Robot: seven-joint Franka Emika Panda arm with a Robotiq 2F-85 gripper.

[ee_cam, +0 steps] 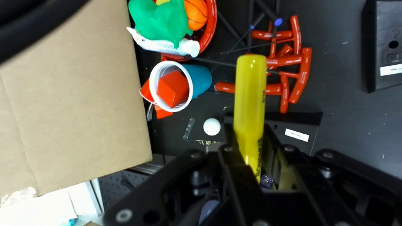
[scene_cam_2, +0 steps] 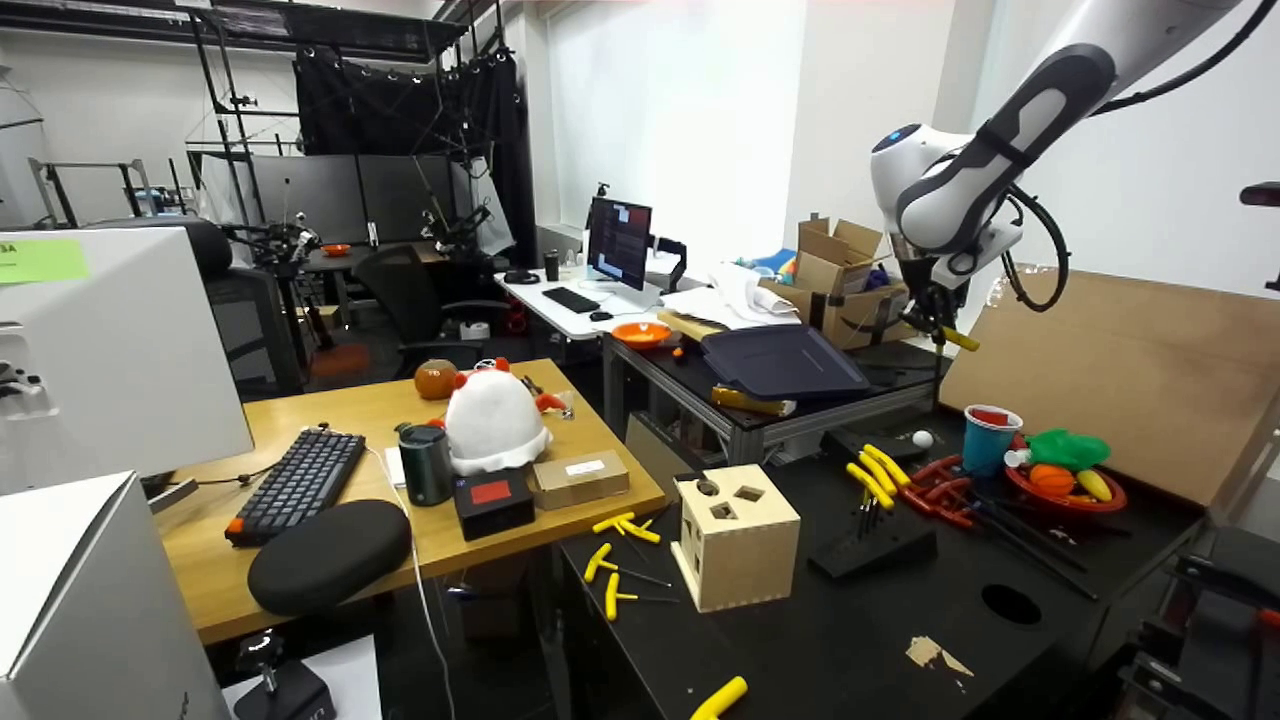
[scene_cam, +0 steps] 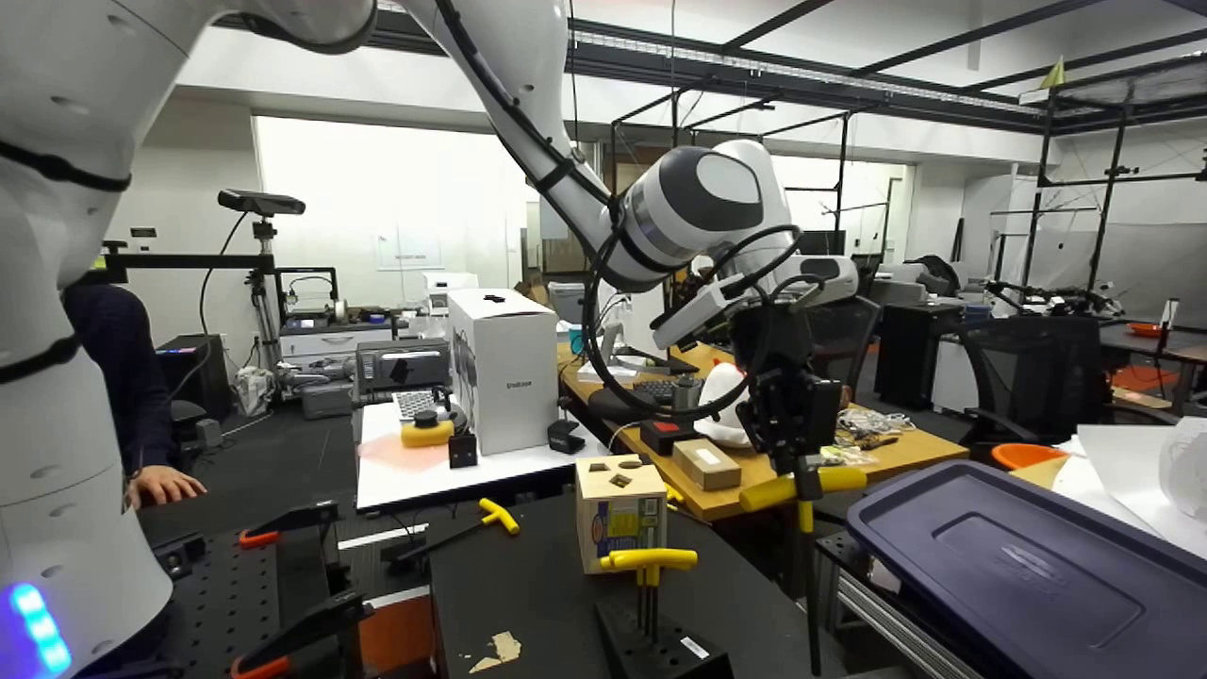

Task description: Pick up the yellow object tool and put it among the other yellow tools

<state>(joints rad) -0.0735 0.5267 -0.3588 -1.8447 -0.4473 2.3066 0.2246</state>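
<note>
My gripper [scene_cam: 808,468] is shut on the handle of the yellow tool [scene_cam: 842,479], a T-handle with a long dark shaft hanging straight down. In the wrist view its yellow handle [ee_cam: 250,91] stands out between the fingers [ee_cam: 230,135]. Seen in an exterior view, this yellow tool [scene_cam_2: 962,340] hangs at the far end of the black table. Other yellow tools [scene_cam_2: 872,478] stand upright in a sloped black holder [scene_cam_2: 880,545]. More yellow T-handles [scene_cam_2: 612,590] lie beside the pale wooden box [scene_cam_2: 745,550], and a further yellow handle [scene_cam_2: 720,697] shows at the table's near edge.
Red T-handles [ee_cam: 284,59] lie heaped under the gripper. Close by are a blue cup [ee_cam: 201,80], a red bowl [ee_cam: 214,18] of toys, a white ball [ee_cam: 212,126] and a black block [ee_cam: 301,147]. A cardboard sheet [scene_cam_2: 1100,385] leans along the table's side.
</note>
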